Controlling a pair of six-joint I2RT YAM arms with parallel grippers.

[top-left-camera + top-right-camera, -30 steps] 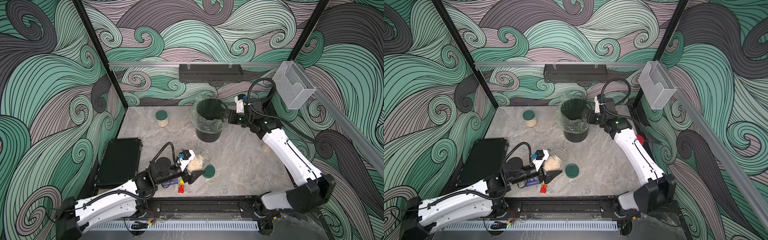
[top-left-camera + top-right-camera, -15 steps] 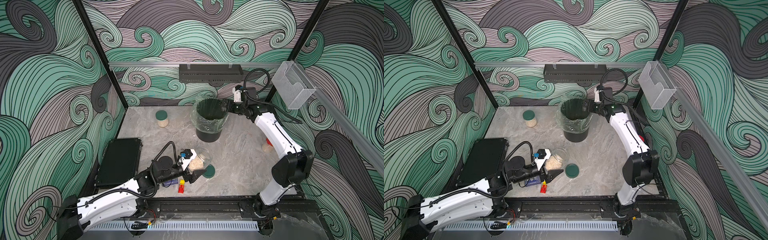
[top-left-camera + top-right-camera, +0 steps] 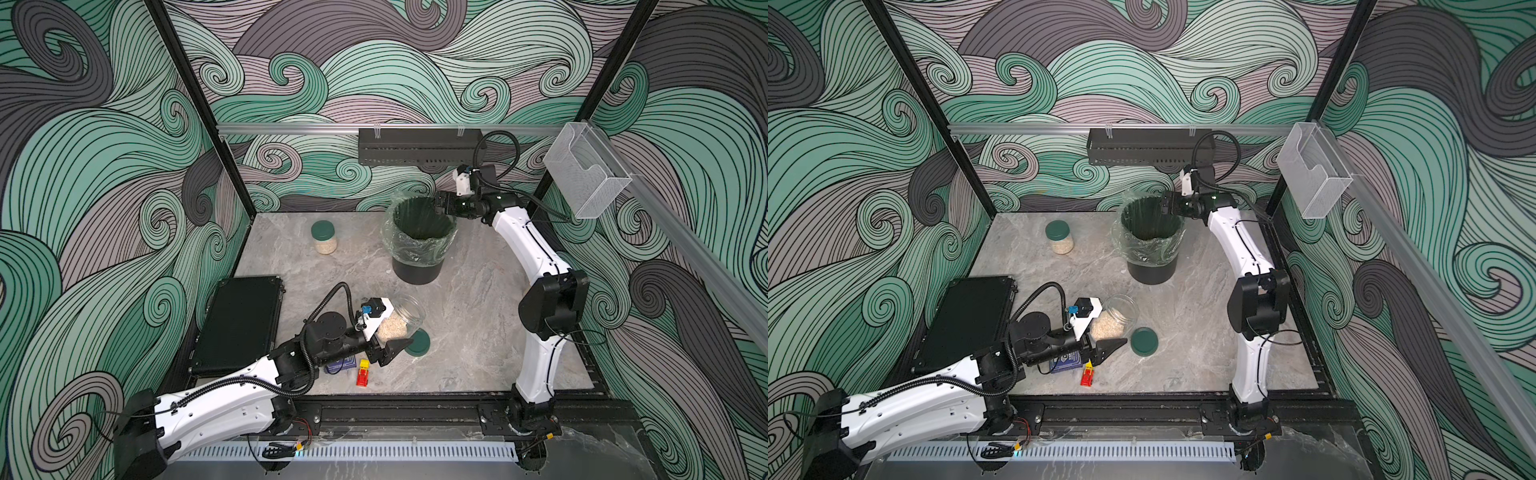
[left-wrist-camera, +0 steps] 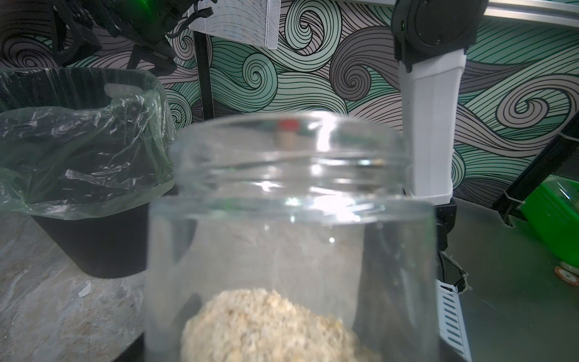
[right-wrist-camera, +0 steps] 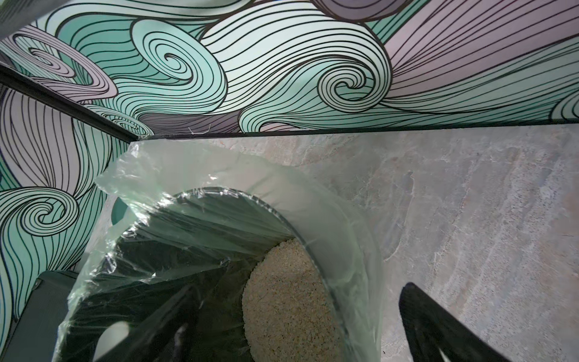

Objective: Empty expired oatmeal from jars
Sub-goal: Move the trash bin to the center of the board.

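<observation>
Currently left gripper clamped on open jar, oatmeal inside, near table front — mouth tilts toward bin, well behind it. Right gripper at bin rim — jaws apart, empty.

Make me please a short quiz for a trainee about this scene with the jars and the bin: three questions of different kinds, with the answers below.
1. Fill in: at the bottom of the bin lies a heap of ____.
2. True or false: the left gripper holds a jar that has no lid on.
3. Where does the loose green lid lie? A in the bin; B on the table; C on the held jar.

Key: 1 oatmeal; 2 true; 3 B.
</observation>
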